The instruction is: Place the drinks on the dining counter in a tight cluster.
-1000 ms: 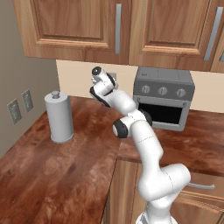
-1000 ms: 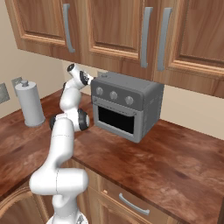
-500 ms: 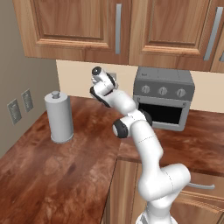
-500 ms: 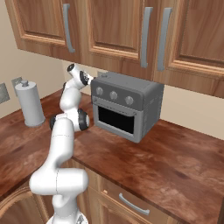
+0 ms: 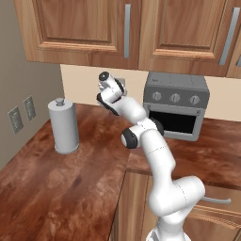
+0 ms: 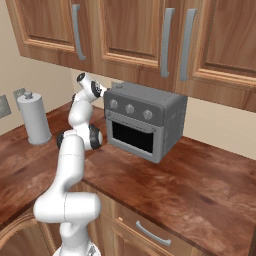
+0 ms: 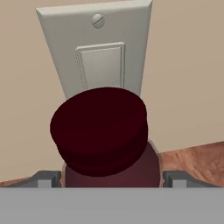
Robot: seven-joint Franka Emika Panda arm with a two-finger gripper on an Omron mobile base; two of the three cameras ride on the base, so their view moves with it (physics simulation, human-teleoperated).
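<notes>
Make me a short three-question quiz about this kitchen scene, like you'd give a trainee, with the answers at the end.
1. True or false: the paper-towel roll stands upright on the wooden worktop.
2. In the hand view, what sits between the gripper tips? A) a yellow cup B) a dark maroon bottle C) a green bottle
3. What is on the wall right behind that item in the hand view?

Key
1. True.
2. B; its rounded cap is close to the camera, with one finger tip on each side and both tips touching the bottle.
3. A pale light switch plate with a screw at its top.
</notes>
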